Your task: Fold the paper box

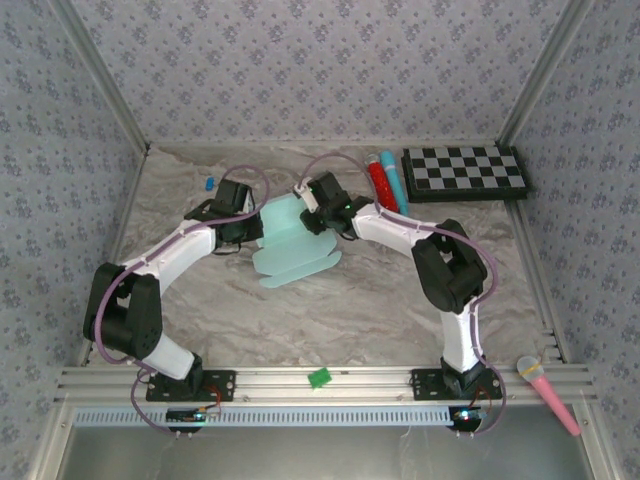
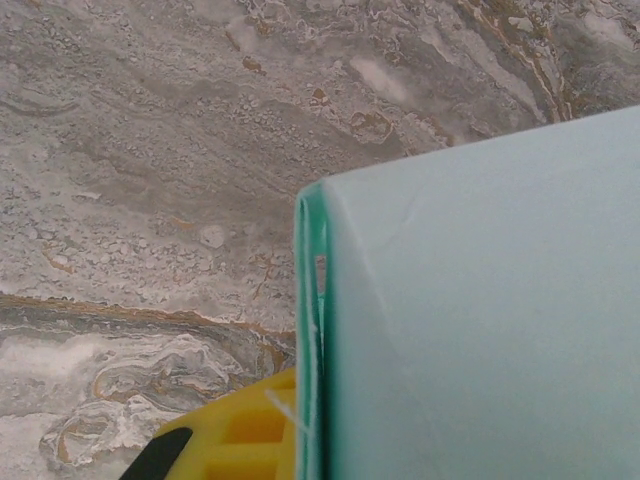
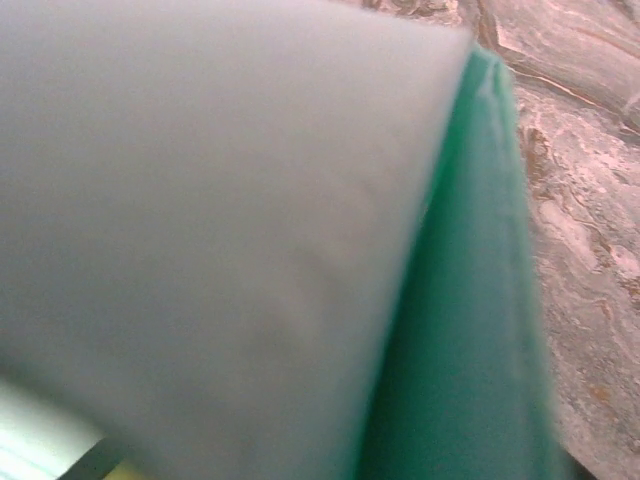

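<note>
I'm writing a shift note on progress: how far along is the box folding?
Roughly partway. Done: the paper box has one edge folded double, seen from the left wrist. In hand: the left tool is shut on that side; the right tool is at the opposite side, grip unclear. Left: the rounded flaps are still unfolded, so no closed box yet.

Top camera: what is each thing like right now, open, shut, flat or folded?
paper box: partly folded, rounded flaps spread flat.
left gripper: shut on the box's left edge.
right gripper: at the box's far side, grip unclear.
checkerboard: lying flat.
</note>
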Controlling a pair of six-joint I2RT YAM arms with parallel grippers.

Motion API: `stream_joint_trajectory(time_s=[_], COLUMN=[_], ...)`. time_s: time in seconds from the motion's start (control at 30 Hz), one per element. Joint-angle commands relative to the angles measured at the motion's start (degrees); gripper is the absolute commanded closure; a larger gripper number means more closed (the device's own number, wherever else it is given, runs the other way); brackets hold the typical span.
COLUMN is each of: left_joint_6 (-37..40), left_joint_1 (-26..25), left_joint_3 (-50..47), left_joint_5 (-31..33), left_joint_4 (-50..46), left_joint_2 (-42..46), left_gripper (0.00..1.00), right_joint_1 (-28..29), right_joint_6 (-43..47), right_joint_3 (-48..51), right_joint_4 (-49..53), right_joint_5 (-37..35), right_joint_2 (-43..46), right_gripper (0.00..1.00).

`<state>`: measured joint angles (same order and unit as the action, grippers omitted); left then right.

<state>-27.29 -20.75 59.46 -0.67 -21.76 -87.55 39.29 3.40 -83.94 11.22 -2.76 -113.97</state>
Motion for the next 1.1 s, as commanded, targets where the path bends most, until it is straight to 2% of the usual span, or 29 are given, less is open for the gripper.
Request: stream_joint_trajectory(time_s=[0.0, 0.43, 0.7, 0.97, 1.07], left_joint_6=[0.13, 0.13, 0.03, -0.15, -0.18], left_joint_1=[0.01, 0.02, 0.01, 0.01, 0.01], left_joint_3=[2.01, 2.33, 2.30, 2.17, 2.13], left_joint_5=[-1.00, -1.06, -0.93, -0.84, -0.84], left_joint_4=[0.33, 0.33, 0.28, 0.35, 0.38], left_joint_2=[1.22, 0.66, 0.45, 0.46, 0.49], left_gripper=[1.00, 1.00, 1.00, 1.00, 1.00], right_joint_1=[-0.46, 1.13, 1.82, 1.80, 1.84], right_joint_6=[-1.55, -3.31, -4.86, -6.56, -6.62], right_joint_3=[-1.14, -3.45, -5.39, -6.72, -6.76], right_joint_4=[2.70, 6.62, 9.30, 11.45, 11.45], right_joint_5=[-8.23, -21.47, -26.31, -27.28, -27.20], right_joint_2=[-1.34, -3.22, -5.01, -6.17, -6.26], right_gripper=[0.76, 0.86, 0.93, 1.00, 1.00])
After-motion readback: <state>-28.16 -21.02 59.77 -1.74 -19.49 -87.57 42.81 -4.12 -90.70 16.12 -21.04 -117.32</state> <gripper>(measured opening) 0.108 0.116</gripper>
